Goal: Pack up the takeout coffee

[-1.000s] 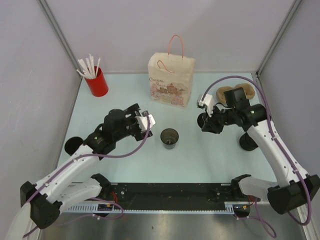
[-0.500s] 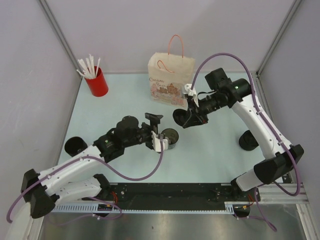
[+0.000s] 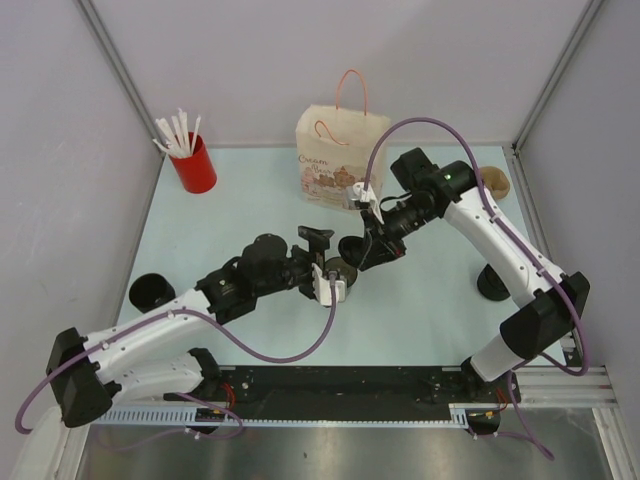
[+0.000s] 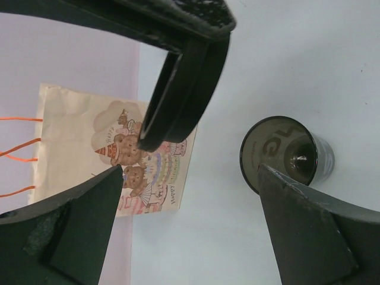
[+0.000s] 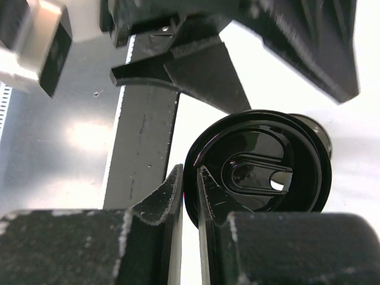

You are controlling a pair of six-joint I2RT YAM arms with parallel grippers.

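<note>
Black round plastic lid [image 5: 255, 166], pinched in right tool [image 5: 190, 175], likely needs levelling over smoky-grey round cup [image 4: 287, 155] at seven o'clock; left tool [image 4: 190, 172] spread.

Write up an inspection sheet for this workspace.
Surface: pale blue table, no spills seen.
Job's things: takeout coffee upright, no lid on; black lid held near it; paper bag upright at the back.
Clutter: red cup of straws back left; black round piece at left edge; dark object at right; brown item back right.
Grippers: left gripper, jaws open by the coffee; right gripper, jaws shut on the lid's rim.
Cables: purple cables loop off both arms.
Surroundings: grey walls; nothing else seen.
</note>
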